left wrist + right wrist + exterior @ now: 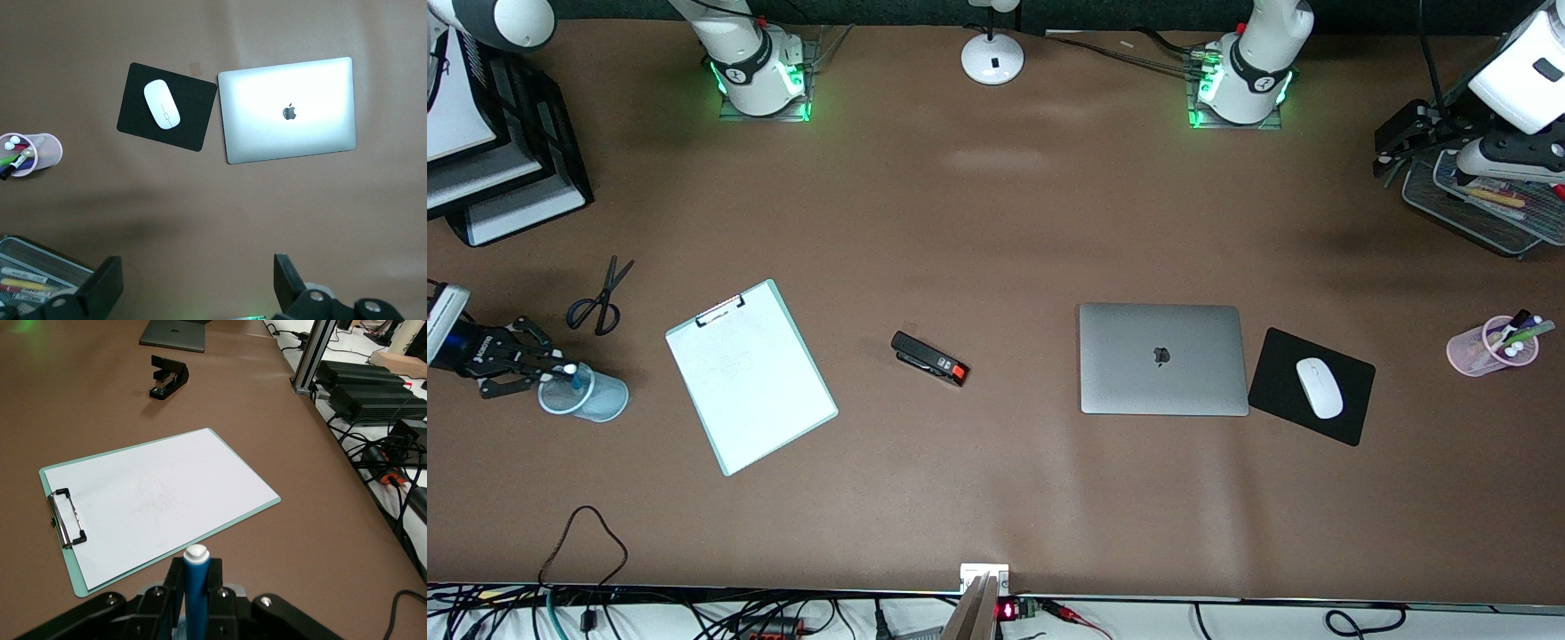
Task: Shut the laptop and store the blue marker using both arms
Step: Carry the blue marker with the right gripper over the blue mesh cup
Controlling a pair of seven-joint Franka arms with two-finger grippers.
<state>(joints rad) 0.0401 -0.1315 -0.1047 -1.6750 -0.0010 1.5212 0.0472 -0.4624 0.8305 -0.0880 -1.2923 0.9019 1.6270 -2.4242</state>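
Laptop [1162,359] lies lid-down toward the left arm's end of the surface [996,222], beside the mousepad [1312,386]. Right gripper [551,372] over the blue cup [585,396] at the right arm's edge, fingers clamped on the blue marker [196,587]. Left gripper [193,287] over the mesh tray [1476,209] corner, fingers wide.

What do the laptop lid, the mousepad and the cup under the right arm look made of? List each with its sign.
Laptop lid: likely brushed metal; matte silver, soft sheen under the light.
Mousepad: probably fabric or rubber; flat, dull black, no glare.
Blue cup: seemingly translucent plastic; pale see-through wall. The right pincer holds the blue marker in it.
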